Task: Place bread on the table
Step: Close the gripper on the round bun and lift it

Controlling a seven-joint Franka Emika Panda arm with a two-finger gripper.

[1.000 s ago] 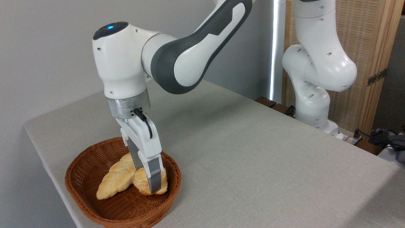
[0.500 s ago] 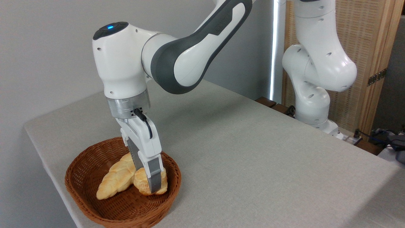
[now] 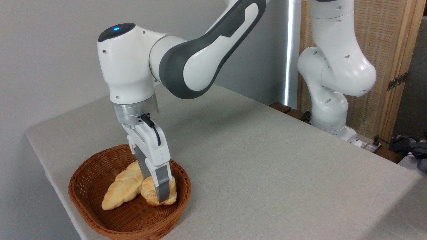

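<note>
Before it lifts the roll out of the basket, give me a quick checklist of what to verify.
1. Gripper down at the bread: ok.
2. Fingers closed firmly on the roll: cannot tell, the far finger is hidden.
3. Braided loaf clear of the roll: not ok, they touch.
4. Basket fully on the table: cannot tell, it sits at the near edge.
5. Free cloth to the right for placing: ok.

Bright, even, sharp; soft shadows, no glare.

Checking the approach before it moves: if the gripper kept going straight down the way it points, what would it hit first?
The gripper is already down around the bread; below that comes the basket floor, as far as depth shows.
</note>
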